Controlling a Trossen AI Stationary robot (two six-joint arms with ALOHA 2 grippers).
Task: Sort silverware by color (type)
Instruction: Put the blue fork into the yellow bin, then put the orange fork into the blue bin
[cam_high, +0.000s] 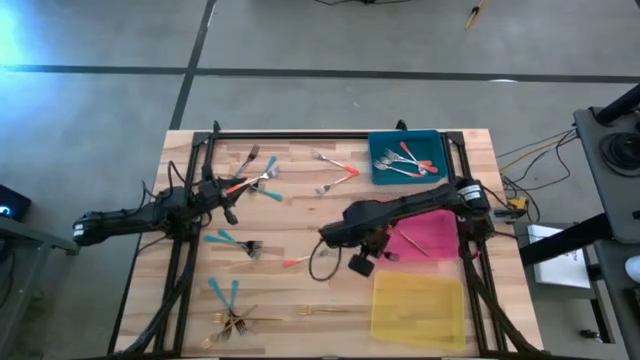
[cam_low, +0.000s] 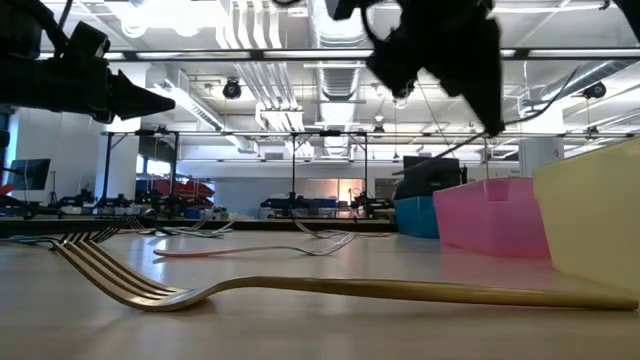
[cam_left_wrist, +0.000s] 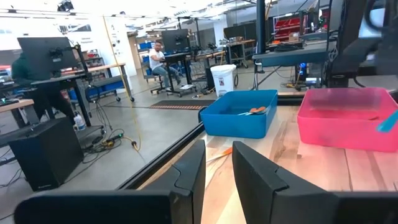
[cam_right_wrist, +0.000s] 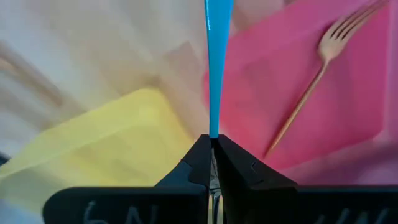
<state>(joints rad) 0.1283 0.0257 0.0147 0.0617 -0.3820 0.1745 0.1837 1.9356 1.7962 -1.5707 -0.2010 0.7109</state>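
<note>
One teal fork (cam_right_wrist: 217, 62) is pinched in the right hand (cam_right_wrist: 213, 144), hanging above the edge between pink tray (cam_high: 432, 236) and yellow tray (cam_high: 418, 310), likely bound for the yellow. Left hand (cam_left_wrist: 217, 163), slightly spread and empty, waits near loose forks (cam_high: 262, 175) on the desk (cam_high: 300, 215).

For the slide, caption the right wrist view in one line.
Right gripper shut on a teal-handled fork, above the yellow tray and the pink tray holding one gold fork.
</note>
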